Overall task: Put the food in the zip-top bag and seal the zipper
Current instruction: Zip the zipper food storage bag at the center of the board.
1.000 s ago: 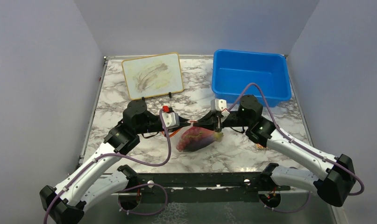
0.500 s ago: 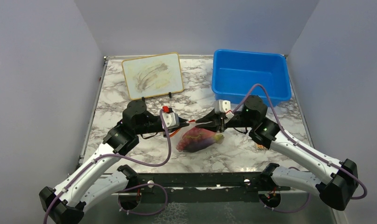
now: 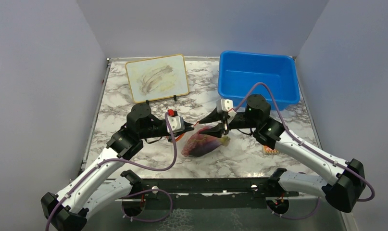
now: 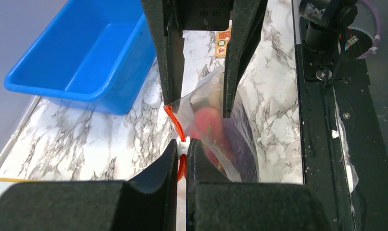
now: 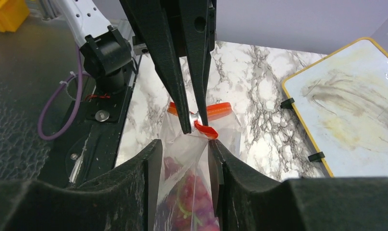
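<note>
**Top camera.** The small clear plastic zip-top bag (image 3: 204, 143) lies between the two arms, a little toward the near edge from the middle of the marble-patterned table (image 3: 134, 110). It looks full and rounded. Red and purple toy food (image 3: 200, 140) shows through the film, with a green-yellow piece at the bag's right end. The left gripper (image 3: 195, 125) meets the top left corner of the bag. The right gripper (image 3: 212, 126) stands spread above it. In my judgement only one pinch holds the bag, so a pull to the left could drag the whole bag over the table instead of closing it.

**Left wrist.** The left gripper (image 4: 182, 146) is pressed together on the thin orange-red zipper strip (image 4: 171, 118), at a small white slider (image 4: 182, 143). The right gripper (image 4: 200, 109) has its jaws apart, one on each side of the bag (image 4: 240, 144). If the slider slips out of this narrow pinch, the mouth may end only partly closed. How much of it is sealed I cannot tell.

**Right wrist.** The right gripper (image 5: 182, 144) is spread, with the clear film of the bag (image 5: 182, 161) between its fingers. Whether they touch the film is not clear. The zipper (image 5: 216, 108) is bent and curled beside the left gripper (image 5: 194, 126), and I think such a fold could jam the slider. The food (image 5: 187, 195) presses against the film, so it could hold the two sides of the mouth apart.
</note>
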